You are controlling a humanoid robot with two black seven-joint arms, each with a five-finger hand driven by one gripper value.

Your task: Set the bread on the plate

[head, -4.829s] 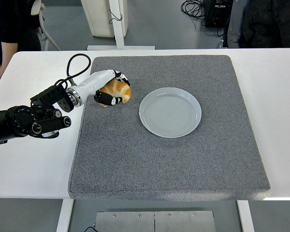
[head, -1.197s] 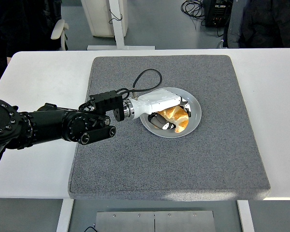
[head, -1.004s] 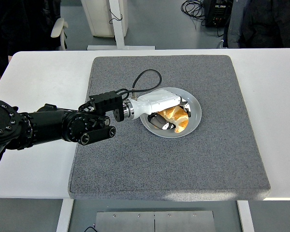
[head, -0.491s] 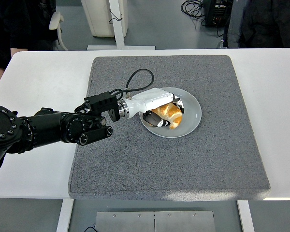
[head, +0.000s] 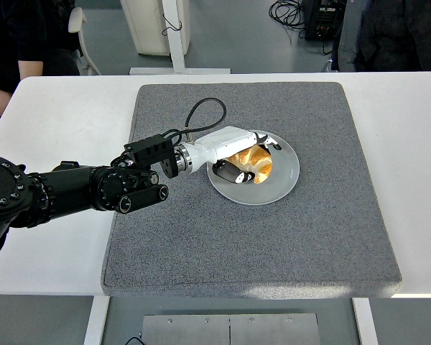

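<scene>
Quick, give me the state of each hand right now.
Left hand: over the round grey plate, fingers around the golden-brown bread; whether it grips cannot be told.
Right hand: not in view.

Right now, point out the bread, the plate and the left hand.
bread [head: 254, 162], head view, its golden top crust.
plate [head: 284, 175], head view, bare right part of the rim.
left hand [head: 238, 149], head view, white back over the bread.
</scene>
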